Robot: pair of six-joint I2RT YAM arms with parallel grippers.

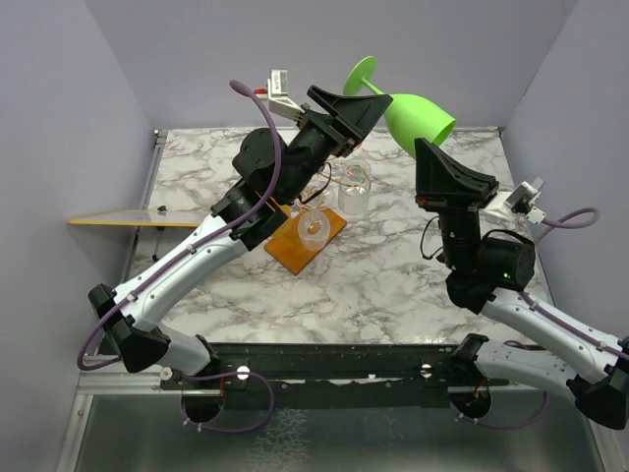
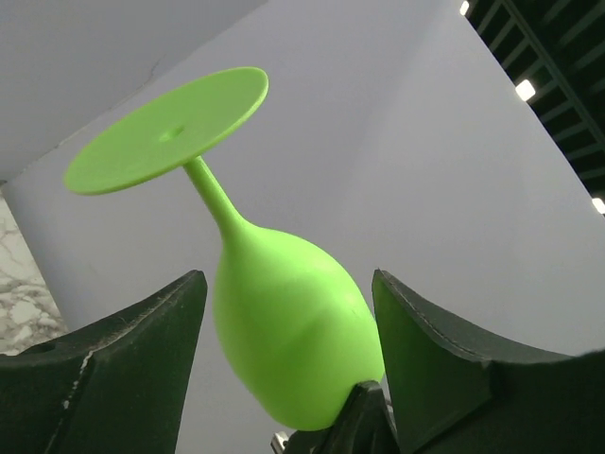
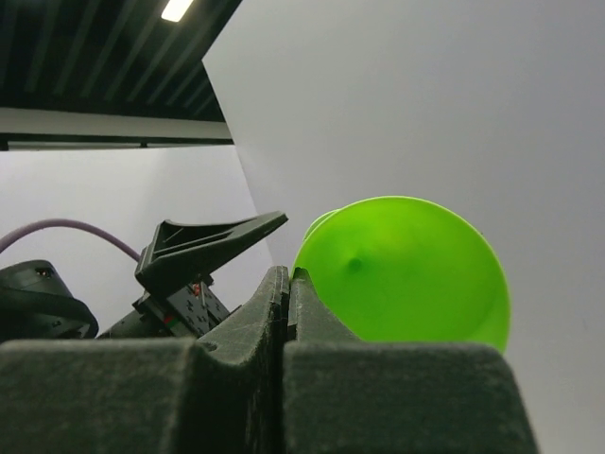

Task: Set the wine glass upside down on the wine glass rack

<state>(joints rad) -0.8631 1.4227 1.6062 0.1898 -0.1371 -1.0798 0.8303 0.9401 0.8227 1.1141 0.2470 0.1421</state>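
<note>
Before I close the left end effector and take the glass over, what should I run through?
1. Right end effector shut on the rim of the wine glass: ok.
2. Left end effector straddles the bowl, jaws open with a gap on each side: ok.
3. Left fingers clear of the stem and foot: ok.
4. Glass upright enough to hang: cannot tell; it looks tilted, foot up.
5. Free hook on the wine glass rack: cannot tell; the left arm hides part of it.
6. Clear glass by the rack out of the path: cannot tell.
</note>
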